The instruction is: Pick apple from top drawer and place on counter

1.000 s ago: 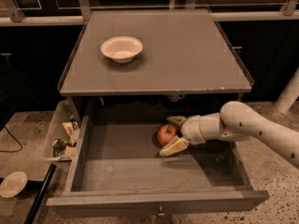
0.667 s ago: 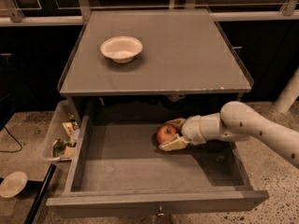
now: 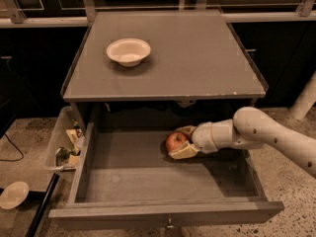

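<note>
Gripper (image 3: 179,142) clamped on apple (image 3: 174,141), in back-right part of top drawer (image 3: 148,177). Apple judged light, rigid, smooth-skinned, bruisable; best held across widest part w/ moderate force. Counter (image 3: 197,58) seen directly above top drawer.

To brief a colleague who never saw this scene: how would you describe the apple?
Below the grey counter, the top drawer stands open. Near the back of its floor, the gripper holds the apple. It is the only small round red thing there.
</note>
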Controlling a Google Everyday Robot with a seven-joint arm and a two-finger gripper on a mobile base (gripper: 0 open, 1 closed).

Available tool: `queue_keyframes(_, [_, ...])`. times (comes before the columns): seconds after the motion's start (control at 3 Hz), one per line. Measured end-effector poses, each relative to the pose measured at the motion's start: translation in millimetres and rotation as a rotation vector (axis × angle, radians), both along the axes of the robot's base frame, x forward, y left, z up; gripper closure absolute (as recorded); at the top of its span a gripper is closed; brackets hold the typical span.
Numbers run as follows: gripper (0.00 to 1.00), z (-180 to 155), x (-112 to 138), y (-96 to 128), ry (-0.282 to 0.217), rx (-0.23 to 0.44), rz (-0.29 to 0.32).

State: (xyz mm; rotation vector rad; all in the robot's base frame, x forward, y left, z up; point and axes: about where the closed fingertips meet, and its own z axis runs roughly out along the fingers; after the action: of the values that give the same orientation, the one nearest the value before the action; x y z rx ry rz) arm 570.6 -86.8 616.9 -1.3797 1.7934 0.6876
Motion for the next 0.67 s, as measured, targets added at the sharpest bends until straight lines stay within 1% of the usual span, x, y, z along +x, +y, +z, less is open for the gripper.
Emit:
queue_keyframes(0.33, [1.0, 13, -6, -13, 0.01, 0.02, -0.003])
queue_keyframes(0.67, [1.0, 41, -16, -33, 0.01, 0.046, -0.002])
